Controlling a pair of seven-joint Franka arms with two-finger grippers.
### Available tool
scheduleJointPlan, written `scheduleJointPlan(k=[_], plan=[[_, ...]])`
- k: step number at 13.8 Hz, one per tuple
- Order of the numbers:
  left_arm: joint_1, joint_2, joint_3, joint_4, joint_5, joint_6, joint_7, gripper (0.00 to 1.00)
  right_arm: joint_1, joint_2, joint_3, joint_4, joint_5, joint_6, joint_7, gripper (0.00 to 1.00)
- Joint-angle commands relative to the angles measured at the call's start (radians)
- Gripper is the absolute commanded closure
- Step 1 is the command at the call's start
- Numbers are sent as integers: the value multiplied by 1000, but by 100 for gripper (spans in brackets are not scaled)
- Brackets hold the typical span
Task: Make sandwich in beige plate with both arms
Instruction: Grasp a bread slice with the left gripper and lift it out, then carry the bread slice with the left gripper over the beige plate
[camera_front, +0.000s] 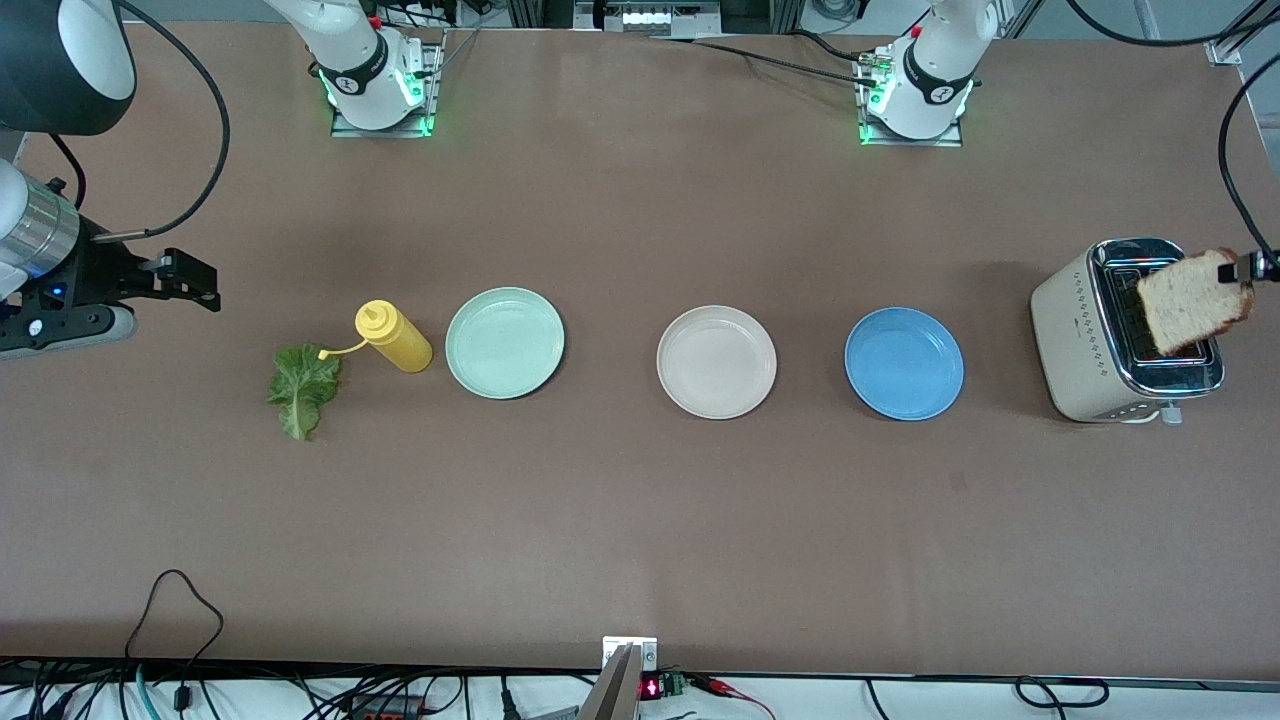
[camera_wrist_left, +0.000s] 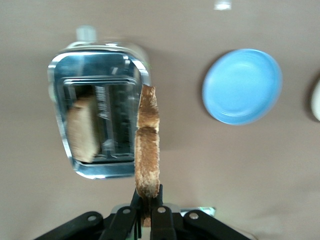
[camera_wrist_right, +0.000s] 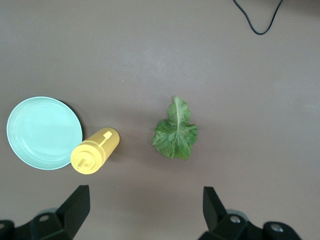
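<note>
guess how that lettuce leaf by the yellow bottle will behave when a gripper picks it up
The lettuce leaf lies thin, flat and ruffled, so it will probably flop and droop from a pinch. It looks very light, so a nudge may slide it. The open right gripper, over the table beside it, would likely need to grip its pale rib.

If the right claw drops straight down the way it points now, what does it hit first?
Probably bare table: the open right claw has the lettuce leaf and yellow bottle just ahead of its fingers, though depth is unclear.
</note>
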Motion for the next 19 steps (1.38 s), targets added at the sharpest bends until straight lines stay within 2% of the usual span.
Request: scheduleJointPlan(k=[1,3,5,10,13,19], plan=[[2,-10,-89,2,-119,-70,-18,99,-5,-18,3,-14,5,5,-4,0],[-19,33,-191,-12,-177,-61,-81,99,-5,-16,3,-14,7,5,-4,0],[-80,85,-254,-34,-188,21,-127,99,-5,-15,2,-14,9,6,-4,0],[-292,125,-261,-208,-304,325,-346,99,-5,-15,2,-14,9,6,-4,0],[-390,213,-261,-218,-416,458,-426,99,-6,-15,2,-14,10,6,-4,0],[-478,328,-261,-219,-463,695,-431,99,-6,-13,2,-14,12,8,-1,0]])
